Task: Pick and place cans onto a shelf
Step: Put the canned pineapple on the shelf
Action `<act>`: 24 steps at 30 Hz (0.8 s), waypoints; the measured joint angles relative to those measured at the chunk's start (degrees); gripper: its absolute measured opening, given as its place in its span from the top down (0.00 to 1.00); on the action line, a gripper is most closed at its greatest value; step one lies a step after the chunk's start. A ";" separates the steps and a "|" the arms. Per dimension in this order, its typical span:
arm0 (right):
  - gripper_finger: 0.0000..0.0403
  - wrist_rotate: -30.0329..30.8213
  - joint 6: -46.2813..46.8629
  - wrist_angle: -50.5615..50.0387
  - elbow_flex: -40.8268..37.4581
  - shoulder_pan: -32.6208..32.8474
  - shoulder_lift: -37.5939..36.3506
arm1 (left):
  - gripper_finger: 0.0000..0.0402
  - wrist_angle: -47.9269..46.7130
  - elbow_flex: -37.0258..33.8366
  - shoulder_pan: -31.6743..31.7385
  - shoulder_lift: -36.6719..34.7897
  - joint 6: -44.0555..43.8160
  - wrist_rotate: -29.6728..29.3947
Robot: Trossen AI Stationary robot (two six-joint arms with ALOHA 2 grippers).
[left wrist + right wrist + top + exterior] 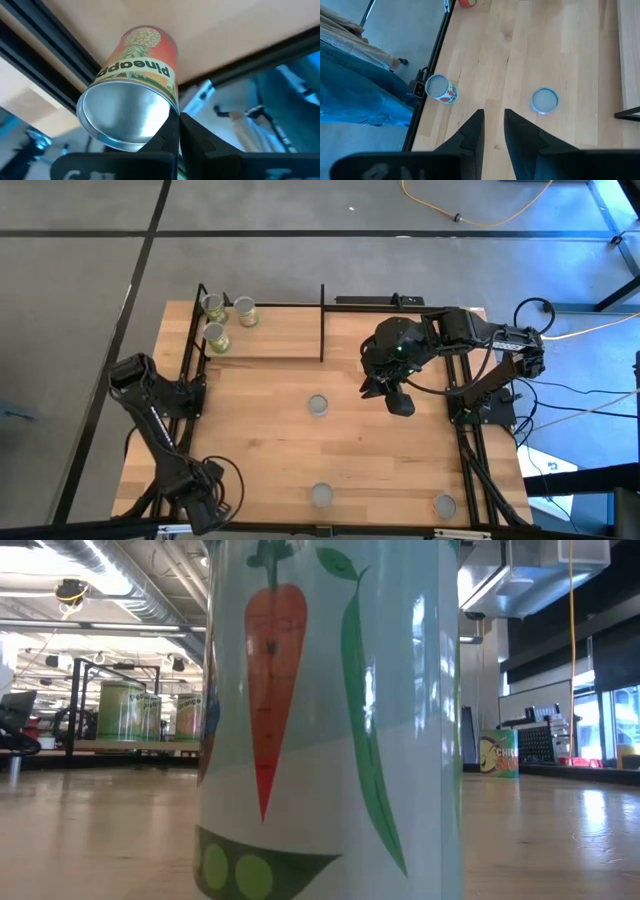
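I had the right gripper (398,402) hovering mid-surface (270,450), fingers apart, empty, beside a can (318,405); three cans (218,321) on the shelf (280,340)

Light-wood counter (280,450) with black metal framing. Three green-yellow cans (214,337) on the light-wood shelf (270,340). Nearest can (330,720): pale label with an orange carrot, green pod and peas. Pineapple can (135,85): orange-red label, silvery top. Centre can (545,100) possibly blue-rimmed.
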 joint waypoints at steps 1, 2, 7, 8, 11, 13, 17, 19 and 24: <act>0.81 -0.01 0.00 0.00 0.00 0.01 0.00 | 1.00 -1.04 -0.03 0.29 -0.24 1.38 0.30; 0.81 -0.01 0.00 0.01 0.00 0.01 0.00 | 1.00 -2.03 -0.10 0.74 -0.54 2.73 0.72; 0.81 -0.01 0.00 0.04 0.00 0.00 0.00 | 1.00 -6.11 -0.15 4.04 -2.53 10.37 0.86; 0.81 0.01 0.00 0.04 0.00 0.02 0.00 | 1.00 -6.71 -0.11 4.68 -3.12 12.44 0.85; 0.81 0.00 0.00 0.04 0.00 0.01 0.00 | 1.00 -8.71 -0.09 6.94 -5.08 17.98 0.65; 0.81 0.00 0.00 0.04 0.00 0.02 0.00 | 1.00 -9.96 -0.09 8.81 -6.18 21.16 0.19; 0.81 0.00 0.00 0.04 0.00 0.02 0.00 | 1.00 -14.49 -0.01 12.89 -8.78 27.56 -0.25; 0.81 -0.01 0.00 0.03 0.00 0.01 0.00 | 1.00 -16.59 0.00 15.24 -10.02 31.12 -0.23; 0.81 -0.03 0.00 0.02 0.00 0.02 0.00 | 1.00 -23.00 0.06 21.33 -13.82 42.06 -2.69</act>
